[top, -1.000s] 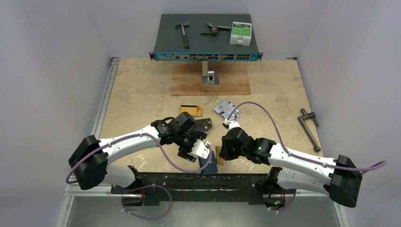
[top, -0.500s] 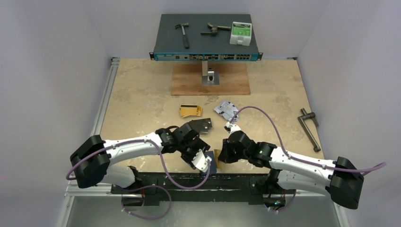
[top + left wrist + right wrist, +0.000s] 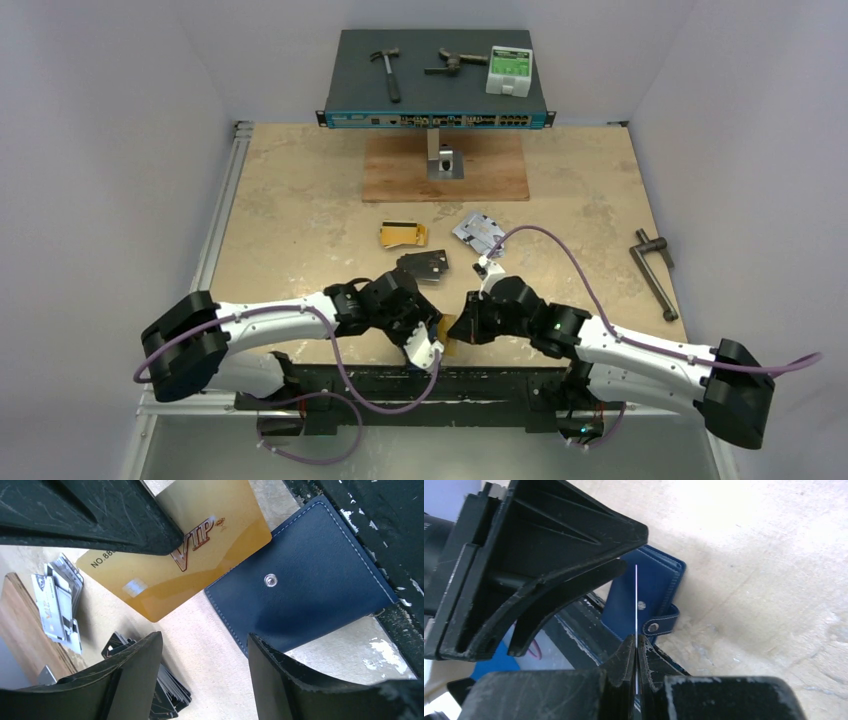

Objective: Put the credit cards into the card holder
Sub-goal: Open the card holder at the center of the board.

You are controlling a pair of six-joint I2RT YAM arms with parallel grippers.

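While the right claw (image 3: pixel 636 650) is clamped on a gold card (image 3: pixel 185 565), held on edge just over the holder (image 3: pixel 305 585), the left claw (image 3: pixel 202 650) stands with fingers apart and nothing between them, close above the same spot. The holder lies flat on the table (image 3: pixel 300 200) at its near edge, against the black rail (image 3: pixel 400 378), snap tab unfastened. Whether card and holder touch cannot be told. Mid-table lie a small pile of gold cards (image 3: pixel 403 234), a black stack (image 3: pixel 425 265) and a silver stack (image 3: pixel 478 230).
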